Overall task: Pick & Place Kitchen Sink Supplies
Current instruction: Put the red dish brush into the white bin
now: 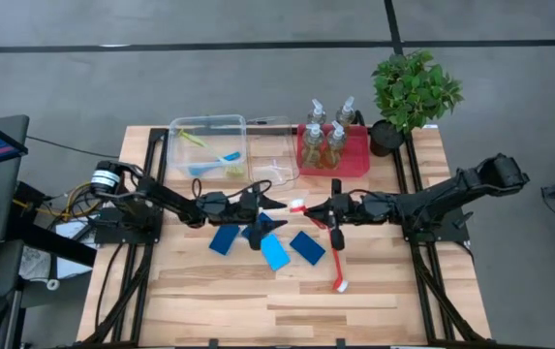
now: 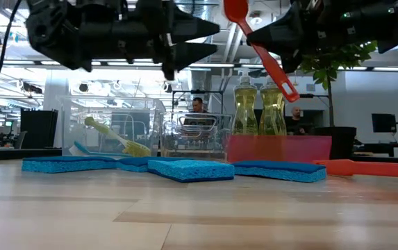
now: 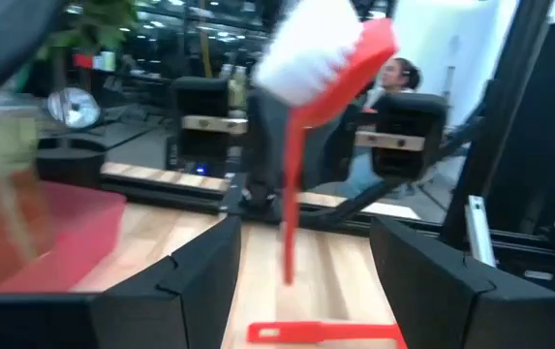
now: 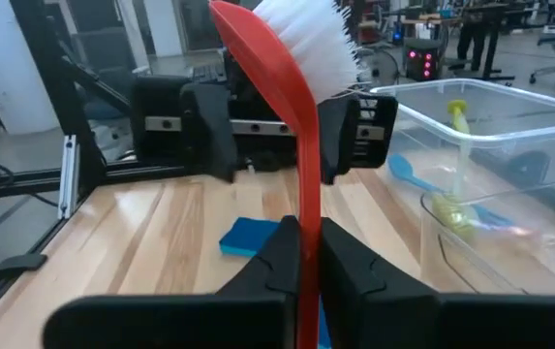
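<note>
Two tools meet mid-desk over one red brush point(image 1: 297, 206).
Your right tool point(image 1: 330, 211) clamps its handle, bristles raised toward your left tool point(image 1: 269, 202), whose jaws stand apart, likely for a handover.

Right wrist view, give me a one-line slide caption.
Right gripper shut on a red brush, raised toward the open left gripper above the table.

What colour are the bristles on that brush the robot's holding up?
White, on a red brush held in the right hand. The right wrist view shows it best.
</note>
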